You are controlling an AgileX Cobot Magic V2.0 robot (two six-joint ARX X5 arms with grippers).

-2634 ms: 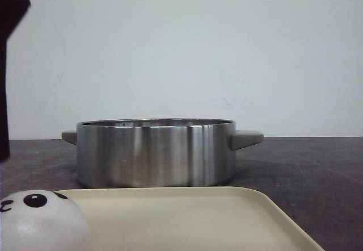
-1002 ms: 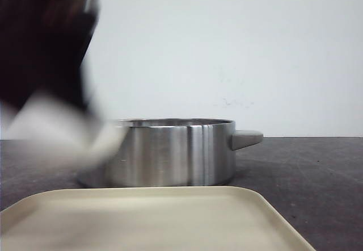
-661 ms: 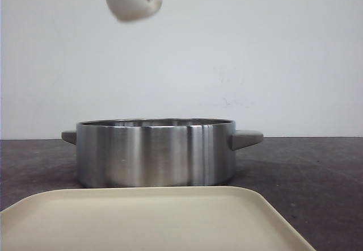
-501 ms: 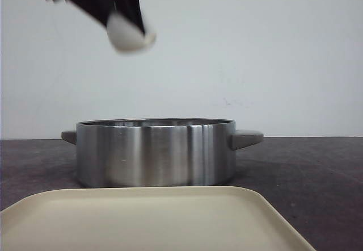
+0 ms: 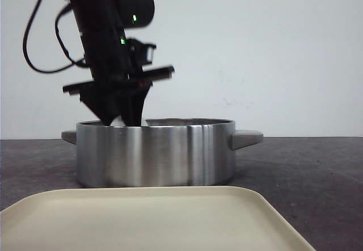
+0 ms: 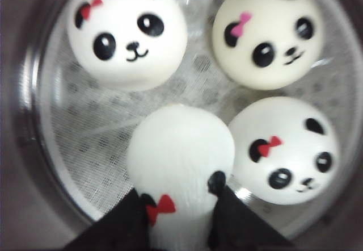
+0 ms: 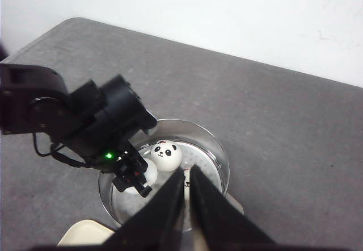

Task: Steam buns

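Note:
My left gripper (image 5: 123,114) reaches down into the steel pot (image 5: 156,151), its fingertips hidden behind the rim in the front view. In the left wrist view it (image 6: 181,208) is shut on a white panda bun (image 6: 180,154) with a red bow, held just over the pot's mesh liner (image 6: 85,120). Three more panda buns (image 6: 127,32) (image 6: 266,32) (image 6: 286,149) lie on the liner. My right gripper (image 7: 186,174) hovers high above the pot (image 7: 220,151), its jaws almost together and empty. Several buns show there in the pot.
A cream tray (image 5: 153,217) lies in front of the pot; no bun shows on it, and its corner shows in the right wrist view (image 7: 85,233). The pot has grey side handles (image 5: 247,138). Dark grey table (image 5: 306,177) surrounds it; a white wall stands behind.
The last bun left the tray in my left gripper, was carried up high over the pot, and has now come down inside the pot.

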